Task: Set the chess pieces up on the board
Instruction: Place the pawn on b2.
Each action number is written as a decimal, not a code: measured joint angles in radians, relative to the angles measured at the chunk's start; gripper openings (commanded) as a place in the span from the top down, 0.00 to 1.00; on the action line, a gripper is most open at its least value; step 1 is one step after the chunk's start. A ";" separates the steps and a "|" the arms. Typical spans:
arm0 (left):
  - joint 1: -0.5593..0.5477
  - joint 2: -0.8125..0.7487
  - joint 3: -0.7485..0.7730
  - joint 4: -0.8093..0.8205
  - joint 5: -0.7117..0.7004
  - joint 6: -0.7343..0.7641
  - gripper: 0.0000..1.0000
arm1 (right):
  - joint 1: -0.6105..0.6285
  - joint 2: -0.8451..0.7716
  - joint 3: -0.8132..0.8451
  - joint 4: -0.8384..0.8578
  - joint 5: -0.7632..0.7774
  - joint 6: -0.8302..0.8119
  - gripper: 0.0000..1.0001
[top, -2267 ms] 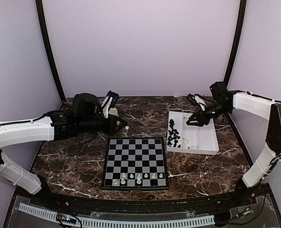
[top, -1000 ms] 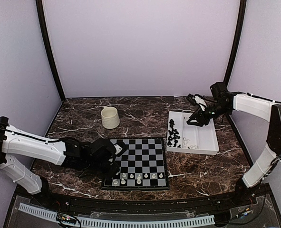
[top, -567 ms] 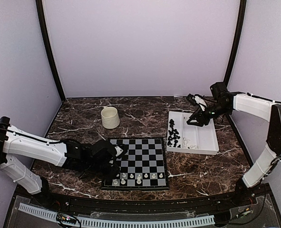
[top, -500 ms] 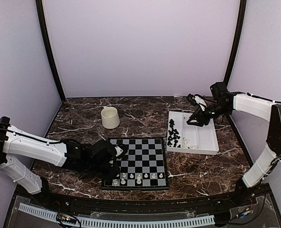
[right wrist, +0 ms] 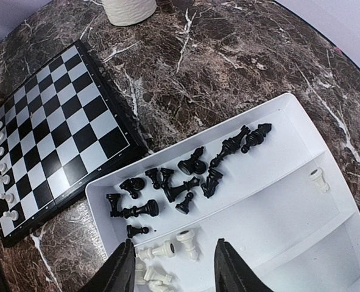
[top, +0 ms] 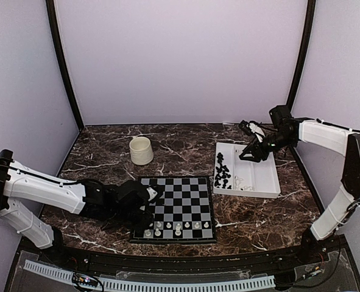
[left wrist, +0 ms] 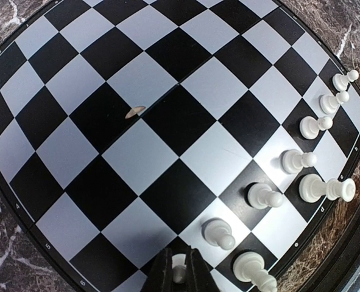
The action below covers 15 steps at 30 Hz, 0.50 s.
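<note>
The chessboard point(top: 174, 207) lies at the table's front middle, with several white pieces point(top: 178, 229) on its near rows. My left gripper point(top: 148, 222) is low over the board's near left corner, shut on a small white pawn point(left wrist: 179, 272) that shows between its fingers in the left wrist view, next to a row of white pawns point(left wrist: 264, 196). My right gripper point(top: 247, 155) hangs open and empty above the white tray point(top: 262, 180). The tray holds several black pieces point(right wrist: 186, 171) and a few white pieces point(right wrist: 167, 249).
A cream cup point(top: 141, 150) stands behind the board at the left; it also shows in the right wrist view point(right wrist: 128, 10). The tray has two divider walls point(right wrist: 271, 188). A lone white piece point(right wrist: 317, 178) lies at the far end of its middle compartment. A small tan mark point(left wrist: 133, 111) sits on the board.
My left arm has swung from the cup area down to the board's near left corner and now holds still there. The right arm has not moved.
</note>
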 measured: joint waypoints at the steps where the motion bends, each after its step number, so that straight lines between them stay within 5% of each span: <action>1: 0.000 0.000 0.000 0.000 -0.001 -0.001 0.90 | 0.000 0.000 0.000 0.000 -0.001 0.000 0.54; 15: -0.006 -0.008 -0.010 -0.016 -0.013 -0.013 0.79 | 0.000 0.000 0.000 -0.003 -0.005 -0.002 0.54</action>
